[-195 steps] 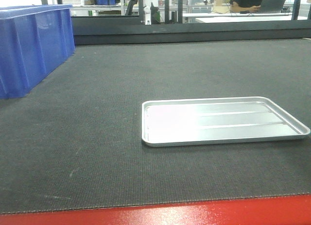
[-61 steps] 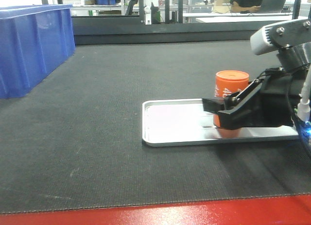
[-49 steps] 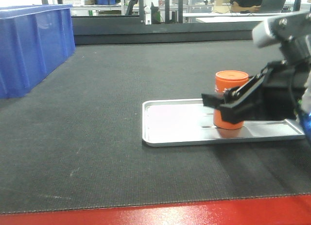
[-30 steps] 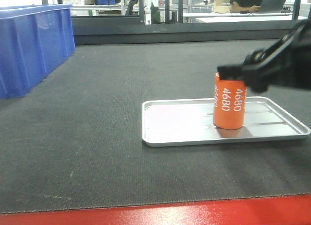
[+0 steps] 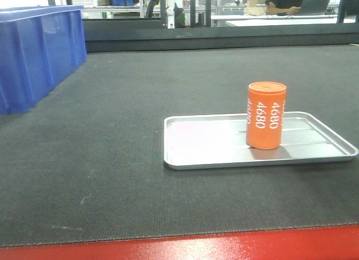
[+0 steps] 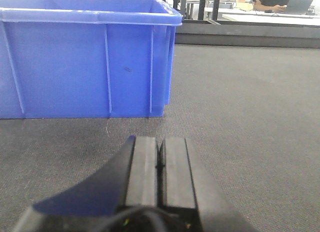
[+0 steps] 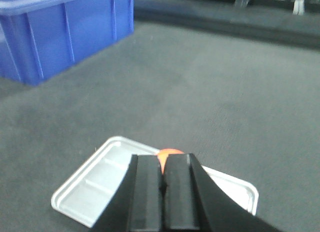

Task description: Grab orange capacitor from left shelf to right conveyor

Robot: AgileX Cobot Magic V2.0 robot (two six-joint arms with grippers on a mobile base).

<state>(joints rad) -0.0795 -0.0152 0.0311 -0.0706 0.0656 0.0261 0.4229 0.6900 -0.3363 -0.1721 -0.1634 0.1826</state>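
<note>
The orange capacitor (image 5: 266,115) stands upright, free, in the silver tray (image 5: 196,143), which lies on the black conveyor belt (image 5: 112,159) with its red front edge (image 5: 168,247). In the right wrist view my right gripper (image 7: 162,159) is shut and empty, high above the tray (image 7: 90,184), and a sliver of the capacitor (image 7: 170,153) shows past the fingertips. My left gripper (image 6: 160,142) is shut and empty, low over the belt. Neither gripper shows in the front view. The left shelf is out of view.
A large blue plastic bin (image 5: 33,52) stands on the belt at the far left. It is just ahead of the left gripper in the left wrist view (image 6: 85,56) and far left in the right wrist view (image 7: 60,31). A dark frame rail (image 5: 224,35) bounds the belt's far side.
The right gripper brought the capacitor onto the tray, let go of it, rose up and to the right, and left the front view. The capacitor stays upright on the tray.
</note>
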